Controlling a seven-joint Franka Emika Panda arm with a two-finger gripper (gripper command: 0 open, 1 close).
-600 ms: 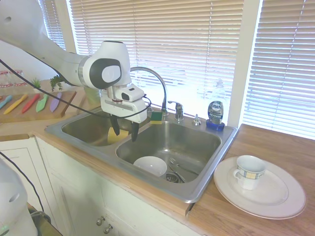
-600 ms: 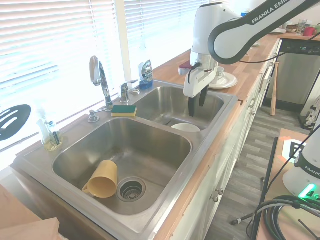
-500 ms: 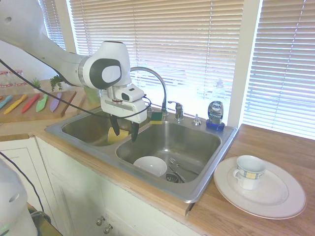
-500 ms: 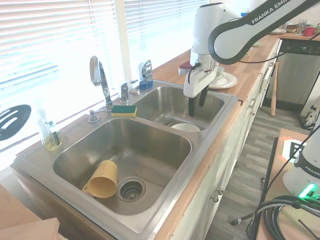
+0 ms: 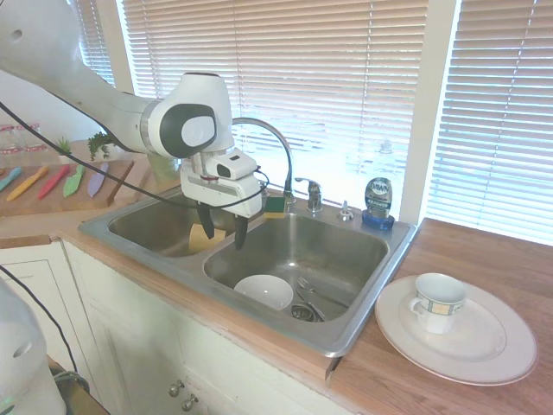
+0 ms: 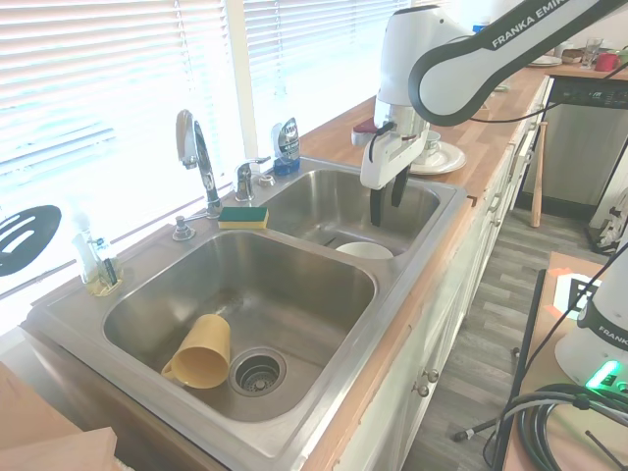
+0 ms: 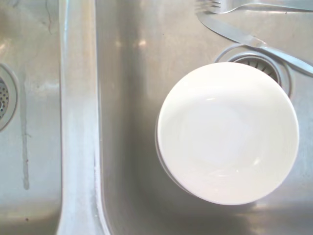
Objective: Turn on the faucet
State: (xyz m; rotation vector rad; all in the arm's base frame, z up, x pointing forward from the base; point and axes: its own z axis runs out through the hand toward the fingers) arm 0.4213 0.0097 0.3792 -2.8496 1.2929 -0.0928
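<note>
White bowl (image 5: 263, 291) low in the middle, down in the basin by the drain. Gripper (image 5: 222, 229) just above, left of middle, black fingers (image 5: 240, 233) spread apart, holding nothing. Chrome faucet (image 5: 270, 145) farther back, arched behind the gripper, short lever handle (image 5: 309, 192) right of it, untouched.

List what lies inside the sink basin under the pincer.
A white bowl, a knife and a fork lie there. The bowl covers part of the drain; nothing shows inside the bowl.
</note>
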